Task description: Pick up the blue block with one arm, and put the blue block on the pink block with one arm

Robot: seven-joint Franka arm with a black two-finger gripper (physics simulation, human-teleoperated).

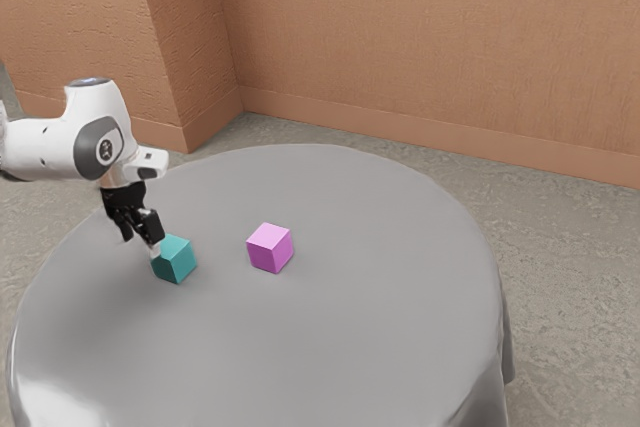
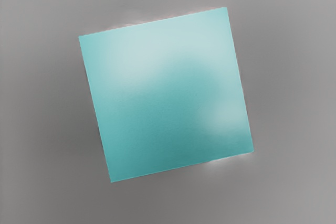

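Pincer [image 1: 152, 243] low at the blue block [image 1: 176, 259], which sits on the grey surface [image 1: 380, 327] directly beneath it. The pincer is open. The pink block [image 1: 270, 247] stands near, beyond the blue block.

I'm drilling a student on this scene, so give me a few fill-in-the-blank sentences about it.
The hand is at the blue block, apart from the ___ block.
The pink block lies to the exterior view's ___ of the blue one.
The table is ___ in outline.
Missing: pink; right; round.
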